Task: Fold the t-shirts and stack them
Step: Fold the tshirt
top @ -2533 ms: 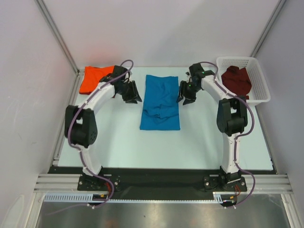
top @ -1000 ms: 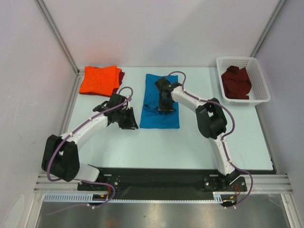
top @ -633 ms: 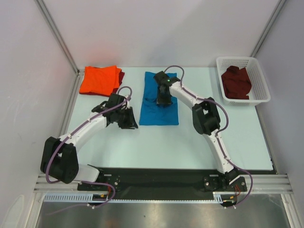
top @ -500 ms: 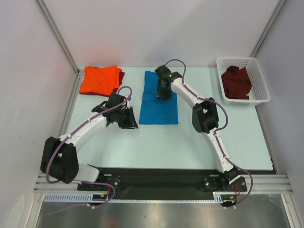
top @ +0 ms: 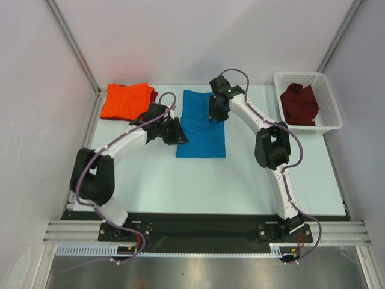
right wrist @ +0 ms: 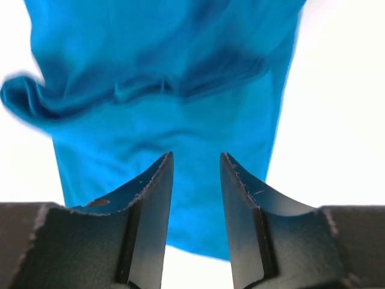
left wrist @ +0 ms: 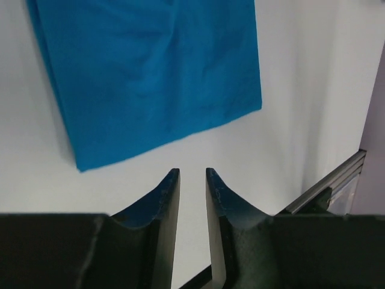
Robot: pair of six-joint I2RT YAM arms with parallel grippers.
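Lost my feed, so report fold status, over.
Left end effector open, beside blue shirt. Right end effector open, above it. Nothing blocking.

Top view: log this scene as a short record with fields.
blue t-shirt: partly folded, in the middle
orange t-shirt: folded, far left
maroon t-shirt: in white basket
left gripper: fingers apart, empty, beside blue t-shirt's left edge
right gripper: fingers apart, empty, over blue t-shirt's middle

free: table (top: 198,180) nearside of blue t-shirt (top: 201,129) | obstacles: basket (top: 334,102) far-right, orange t-shirt (top: 123,101) far-left
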